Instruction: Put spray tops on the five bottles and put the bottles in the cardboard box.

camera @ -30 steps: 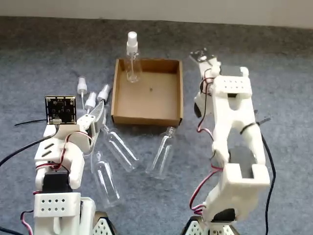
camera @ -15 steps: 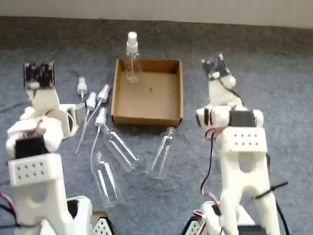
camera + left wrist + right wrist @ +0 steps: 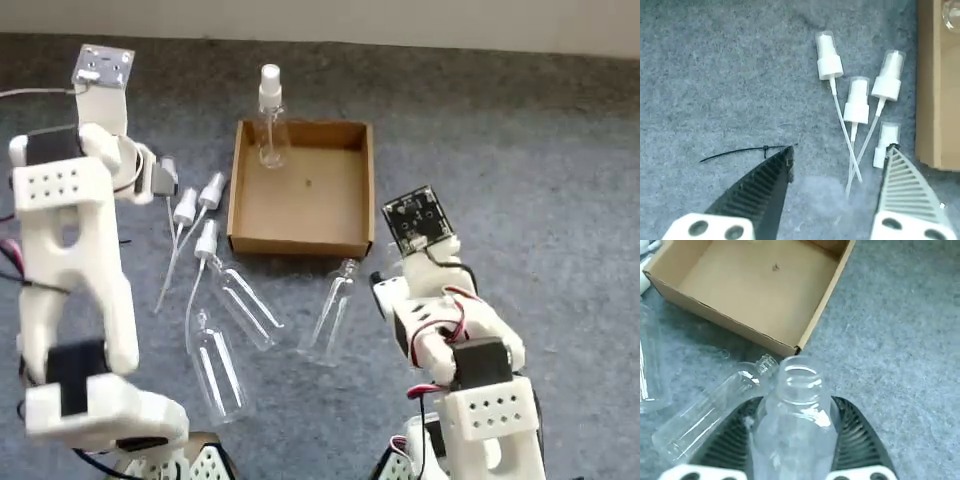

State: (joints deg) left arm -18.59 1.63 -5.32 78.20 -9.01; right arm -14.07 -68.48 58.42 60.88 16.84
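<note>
My left gripper [image 3: 839, 149] hangs wide open over 4 spray tops [image 3: 856, 102] lying left of the cardboard box [image 3: 826, 295], their tubes pointing near. My right gripper [image 3: 796, 407] grips an uncapped bottle [image 3: 795, 390] upright, near the box's near right corner.

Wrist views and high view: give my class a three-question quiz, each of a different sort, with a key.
1. True or false: the right arm's jaws grip an uncapped bottle.
2. How many loose spray tops lie beside the cardboard box?
3. The left arm's jaws are: A open, B shut on a spray top, C shut on a bottle.
Key: 1 true; 2 four; 3 A.
</note>
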